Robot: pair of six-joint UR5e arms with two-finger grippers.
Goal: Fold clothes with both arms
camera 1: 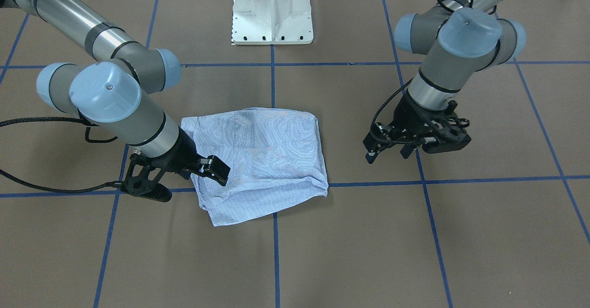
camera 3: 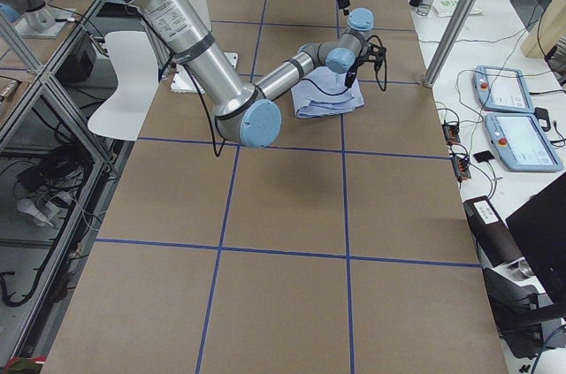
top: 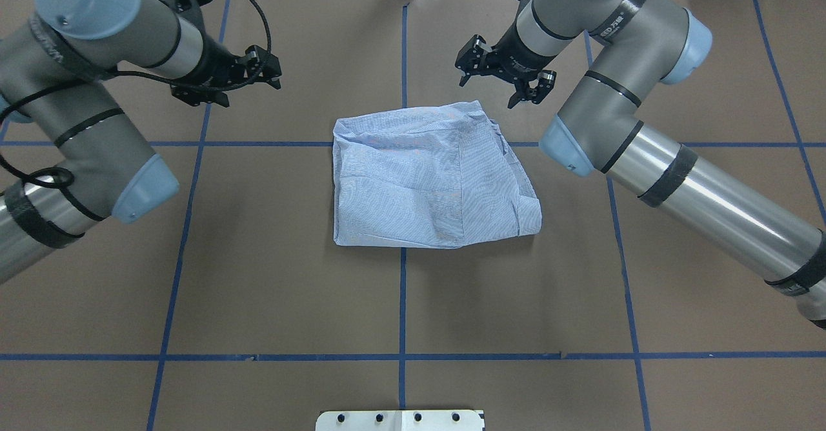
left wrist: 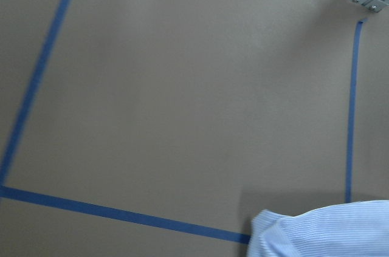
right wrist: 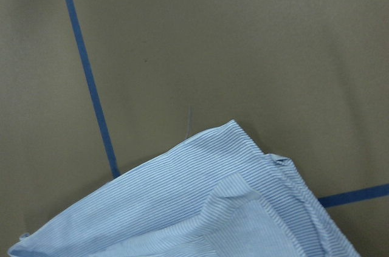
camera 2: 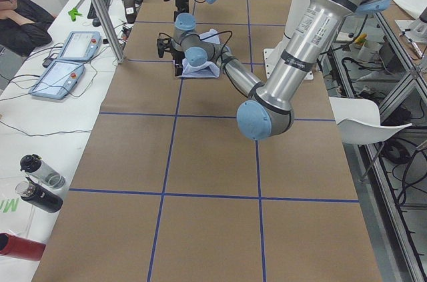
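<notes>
Shirt folded on table, white pedestal apart, left tool, right tool released

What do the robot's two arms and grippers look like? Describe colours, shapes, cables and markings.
The left arm and right arm are silver tubes with black bands, joined by grey cylindrical joints with light blue caps. Black cables loop beside each wrist. The left gripper and right gripper are black and two-fingered. White lettering near the right wrist is unreadable.
</notes>
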